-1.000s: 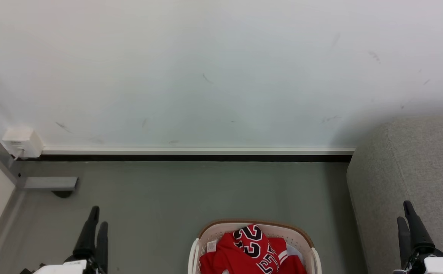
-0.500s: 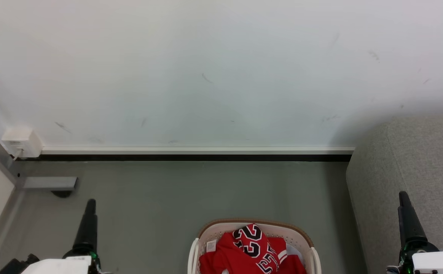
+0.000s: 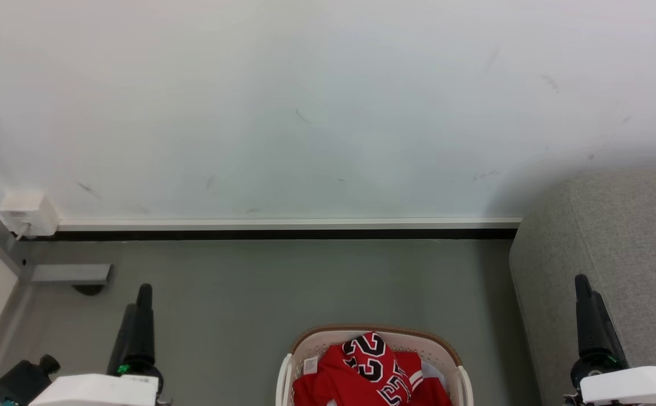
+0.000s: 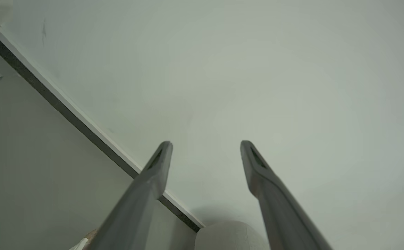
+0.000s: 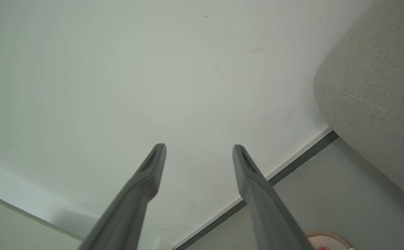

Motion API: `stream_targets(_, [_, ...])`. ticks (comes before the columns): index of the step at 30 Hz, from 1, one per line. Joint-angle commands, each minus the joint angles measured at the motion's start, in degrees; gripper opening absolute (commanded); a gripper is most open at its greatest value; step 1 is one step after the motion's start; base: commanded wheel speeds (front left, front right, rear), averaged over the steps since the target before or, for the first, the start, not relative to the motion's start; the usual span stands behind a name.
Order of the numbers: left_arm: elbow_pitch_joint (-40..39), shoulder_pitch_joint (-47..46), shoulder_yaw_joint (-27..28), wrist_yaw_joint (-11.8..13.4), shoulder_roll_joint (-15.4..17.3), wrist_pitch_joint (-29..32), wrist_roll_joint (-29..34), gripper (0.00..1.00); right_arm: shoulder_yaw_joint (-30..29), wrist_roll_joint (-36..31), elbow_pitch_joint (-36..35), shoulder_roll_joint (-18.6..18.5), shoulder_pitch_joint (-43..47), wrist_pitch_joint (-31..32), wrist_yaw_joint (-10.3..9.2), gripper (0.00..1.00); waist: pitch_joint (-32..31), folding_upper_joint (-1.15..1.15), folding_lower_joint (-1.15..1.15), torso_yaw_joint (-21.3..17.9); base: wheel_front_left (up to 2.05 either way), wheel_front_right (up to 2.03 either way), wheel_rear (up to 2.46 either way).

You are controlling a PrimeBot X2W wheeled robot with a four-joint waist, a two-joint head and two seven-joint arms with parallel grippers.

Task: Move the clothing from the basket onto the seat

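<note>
The clothing [image 3: 362,375] is a crumpled red jersey pile with black-and-white numbers and a small white tag. It lies in the cream basket [image 3: 374,330] with a brown rim, cut off by the head view's bottom edge. At the right stands the grey seat [image 3: 632,237], which also appears in the right wrist view [image 5: 379,86]. My left gripper [image 3: 138,296] is over the floor left of the basket, and its fingers [image 4: 206,144] stand open and hold nothing. My right gripper [image 3: 583,282] is in front of the seat's side, open and empty [image 5: 199,147].
A white wall with a dark baseboard [image 3: 288,233] closes the far side of the grey floor [image 3: 283,282]. A white box [image 3: 28,213] and a grey bracket [image 3: 69,273] sit at the left corner. A basket edge [image 5: 327,239] shows low in the right wrist view.
Both grippers have risen in the head view, and the right one has also drifted left. The picture has shifted slightly with the camera. The clothing lies as before.
</note>
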Motion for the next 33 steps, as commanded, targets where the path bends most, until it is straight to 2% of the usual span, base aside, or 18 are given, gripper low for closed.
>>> stream_targets(1, [-1.08,-0.21,-0.02,-0.02,0.59,-0.72,3.17,1.00,0.35,-3.09,-0.86,-0.61,-0.72,-0.68,-0.03,1.00,-0.06,0.00,0.00,-0.05,0.00,0.00,0.00])
stream_targets(7, [-1.45,0.25,0.44,0.02,0.68,-1.81,12.31,1.00,1.02,-11.34,-1.01,-0.64,-0.43,-1.81,-0.03,1.00,-0.24,0.00,0.00,-0.35,0.00,0.00,0.00])
stream_targets(15, [-2.13,0.56,-0.90,1.55,1.25,-3.35,22.15,1.00,2.47,-20.45,-0.24,-0.67,-0.49,-3.25,-0.04,1.00,-0.52,0.00,0.00,-0.60,0.00,0.00,0.00])
stream_targets(25, [-1.63,1.42,-3.40,4.18,2.73,-4.86,29.65,1.00,3.02,-28.97,1.62,-0.70,-0.18,-4.86,-0.05,1.00,-1.08,0.00,0.00,-0.72,0.00,0.00,0.00])
stream_targets(33, [-1.28,1.53,-4.68,5.20,3.45,-6.12,33.78,1.00,3.79,-33.94,2.26,-0.73,-0.40,-6.11,-0.06,1.00,-1.22,0.00,0.00,-0.77,0.00,0.00,0.00])
